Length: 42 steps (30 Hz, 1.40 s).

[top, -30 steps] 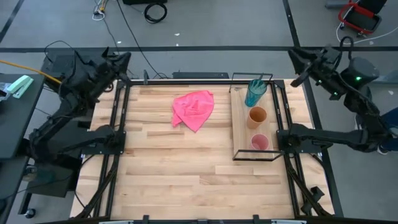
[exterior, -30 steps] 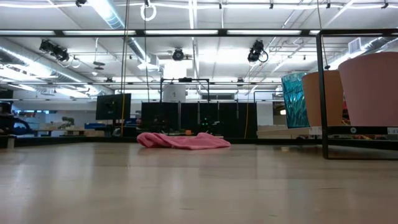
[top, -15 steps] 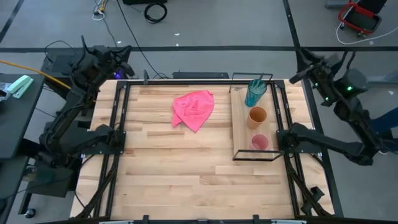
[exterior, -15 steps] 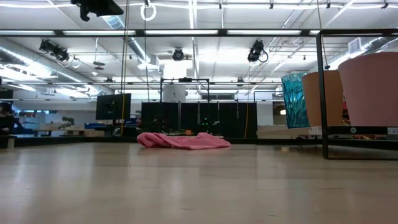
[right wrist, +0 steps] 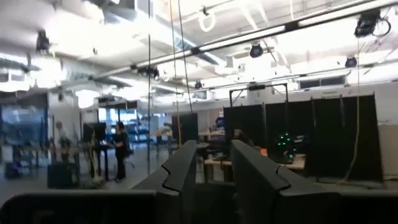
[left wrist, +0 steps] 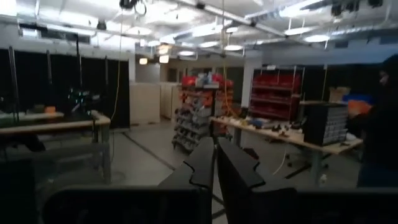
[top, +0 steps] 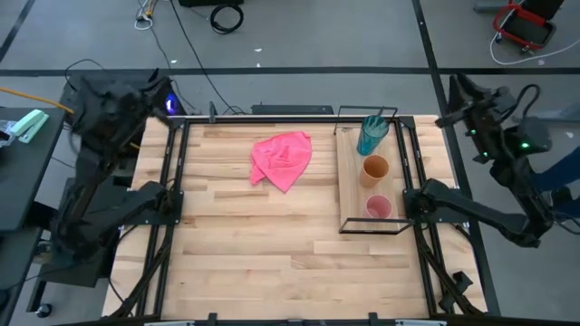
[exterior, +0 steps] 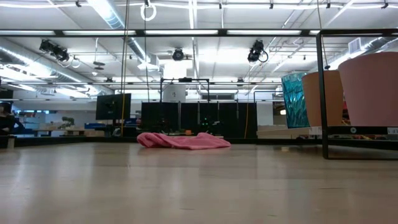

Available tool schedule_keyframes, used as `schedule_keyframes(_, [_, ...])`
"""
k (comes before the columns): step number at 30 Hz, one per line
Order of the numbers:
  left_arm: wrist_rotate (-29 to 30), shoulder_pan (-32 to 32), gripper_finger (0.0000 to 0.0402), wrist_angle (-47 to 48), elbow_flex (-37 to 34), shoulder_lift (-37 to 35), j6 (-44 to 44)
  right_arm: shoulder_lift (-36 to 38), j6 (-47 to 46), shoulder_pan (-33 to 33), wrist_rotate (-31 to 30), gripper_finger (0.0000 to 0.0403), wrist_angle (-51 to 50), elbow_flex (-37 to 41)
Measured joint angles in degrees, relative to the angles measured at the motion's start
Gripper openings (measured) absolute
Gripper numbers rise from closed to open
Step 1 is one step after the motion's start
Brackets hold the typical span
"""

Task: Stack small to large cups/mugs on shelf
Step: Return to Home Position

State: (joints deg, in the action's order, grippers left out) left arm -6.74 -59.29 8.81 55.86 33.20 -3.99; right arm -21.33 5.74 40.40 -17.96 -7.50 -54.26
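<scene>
The shelf [top: 349, 186] stands on the table's right part, its long side running near to far; it also shows in the low view [exterior: 292, 132]. Three cups stand upright on it in a row, apart from each other: the teal cup [top: 370, 136] farthest, the orange cup [top: 374, 169] in the middle, the pink cup [top: 378, 207] nearest. They show in the low view too: teal [exterior: 293, 99], orange [exterior: 323, 98], pink [exterior: 373, 90]. My left gripper [top: 161, 89] is raised beyond the table's far left corner, shut [left wrist: 215, 155] and empty. My right gripper [top: 449, 95] is raised beyond the far right corner, open [right wrist: 214, 155] and empty.
A crumpled pink cloth [top: 283, 158] lies on the tabletop's far middle, left of the shelf; it also shows in the low view [exterior: 183, 140]. Black frame rails [top: 172, 190] run along the table's left and right sides.
My left arm has shifted slightly left, still raised at the far left corner. My right arm has moved right, away from the table. The cups, shelf and cloth have not moved.
</scene>
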Motion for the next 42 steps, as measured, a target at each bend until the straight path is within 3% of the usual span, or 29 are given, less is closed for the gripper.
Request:
schedule_keyframes(5, [0.1, 0.0, 0.0033, 0.63, 0.07, -7.85, -0.03, -0.21, -7.71, -0.02, 0.89, 0.0109, -1.59, -4.87])
schedule_keyframes(10, [1.01, 0.0, 0.0031, 1.88, 0.07, -13.23, -0.5, -0.06, -0.37, -0.04, 14.21, 0.0109, -2.57, -10.45])
schedule_keyframes(12, [1.01, 0.0, 0.0028, 3.46, 0.09, -15.17, -0.18, 0.84, -0.92, -0.04, 15.84, 0.0109, -4.67, -12.46])
schedule_keyframes(16, [2.49, 0.0, 0.0023, 7.11, -0.02, -18.7, 0.04, 4.97, -2.26, -0.02, 12.26, 0.0109, -9.73, -12.48])
schedule_keyframes(23, [3.27, 0.0, 0.0033, 10.83, -0.02, -21.04, -0.28, 11.17, -4.79, 0.23, 10.71, 0.0109, -12.29, -11.56])
schedule_keyframes(31, [3.28, 0.0, 0.0032, 13.14, 0.0, -25.81, -1.4, 21.1, -8.52, 4.86, 10.22, 0.0109, -16.57, -11.6])
schedule_keyframes(35, [3.42, 0.0, 0.0026, 14.63, 0.0, -29.54, -1.62, 20.71, -9.78, 7.43, 10.32, 0.0109, -23.61, -15.12])
schedule_keyframes(42, [4.57, -0.07, 0.0025, 19.13, 0.2, -32.95, -2.88, 21.17, -11.57, 11.71, 10.54, 0.0109, -25.89, -15.71])
